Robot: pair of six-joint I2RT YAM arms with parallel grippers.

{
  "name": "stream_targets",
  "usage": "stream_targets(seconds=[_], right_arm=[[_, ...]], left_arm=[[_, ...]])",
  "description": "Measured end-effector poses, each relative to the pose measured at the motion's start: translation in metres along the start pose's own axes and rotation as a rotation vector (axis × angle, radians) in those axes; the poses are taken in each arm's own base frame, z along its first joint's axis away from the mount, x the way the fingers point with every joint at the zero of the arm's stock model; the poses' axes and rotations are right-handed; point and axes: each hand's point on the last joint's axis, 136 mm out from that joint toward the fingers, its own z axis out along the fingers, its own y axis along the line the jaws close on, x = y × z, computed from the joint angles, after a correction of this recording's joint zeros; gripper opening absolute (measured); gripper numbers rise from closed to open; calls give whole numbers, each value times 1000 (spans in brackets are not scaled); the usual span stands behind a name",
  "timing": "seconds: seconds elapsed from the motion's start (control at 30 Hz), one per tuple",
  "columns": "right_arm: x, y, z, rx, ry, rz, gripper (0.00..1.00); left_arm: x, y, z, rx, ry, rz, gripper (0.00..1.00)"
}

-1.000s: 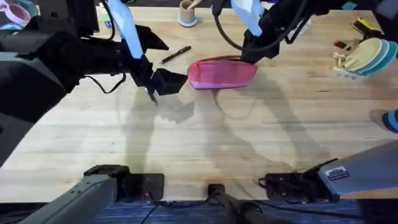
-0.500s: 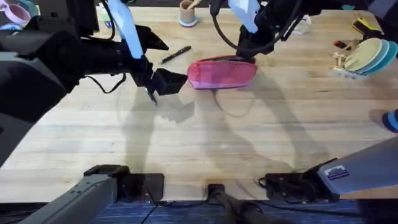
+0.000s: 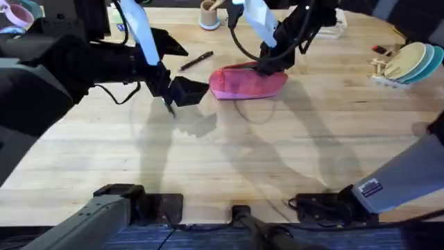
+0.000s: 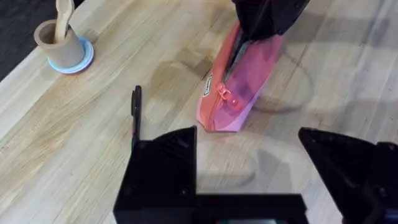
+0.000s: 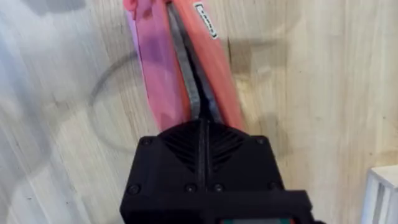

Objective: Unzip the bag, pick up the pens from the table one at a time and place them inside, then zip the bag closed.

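Observation:
The pink bag (image 3: 243, 82) lies on the table (image 3: 229, 153) at the back middle. My right gripper (image 3: 269, 66) sits on its top edge, right of the middle, and its fingers are shut at the bag's open mouth. In the right wrist view the dark opening runs away from the right gripper (image 5: 202, 134) along the bag (image 5: 155, 68). My left gripper (image 3: 187, 92) hovers open and empty just left of the bag's left end (image 4: 217, 106). A black pen (image 3: 197, 60) lies behind the left gripper (image 4: 255, 180), also seen as the pen (image 4: 135, 109).
A tan cup with a wooden spoon (image 3: 209, 14) stands on a blue coaster at the back. A rack of plates (image 3: 406, 62) is at the far right, and a white slatted rack (image 3: 338, 24) lies behind the right arm. The front half of the table is bare wood.
My right gripper has come down and a little to the left, to the bag's open mouth. The left arm, the bag and the pen have stayed put.

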Motion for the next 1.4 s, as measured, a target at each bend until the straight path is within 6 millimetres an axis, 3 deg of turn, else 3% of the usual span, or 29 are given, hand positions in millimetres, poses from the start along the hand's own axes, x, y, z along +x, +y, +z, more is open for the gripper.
stream_targets(seconds=[0.47, 0.8, 0.9, 1.07, 1.1, 1.4], right_arm=[[5, 2, 29, -58, 19, 4, 30], [2, 4, 31, -66, 10, -38, 30], [1, 4, 31, -67, 7, -41, 180], [1, 4, 31, -67, 7, -47, 886], [1, 4, 31, -67, 7, -53, 964], [3, 7, 31, -80, 13, -51, 996]], left_arm=[[0, 0, 0, 0, 0, 0, 994], [0, 0, 0, 0, 0, 0, 994], [0, 0, 0, 0, 0, 0, 993], [0, 0, 0, 0, 0, 0, 993], [0, 0, 0, 0, 0, 0, 993], [0, 0, 0, 0, 0, -1, 994]])
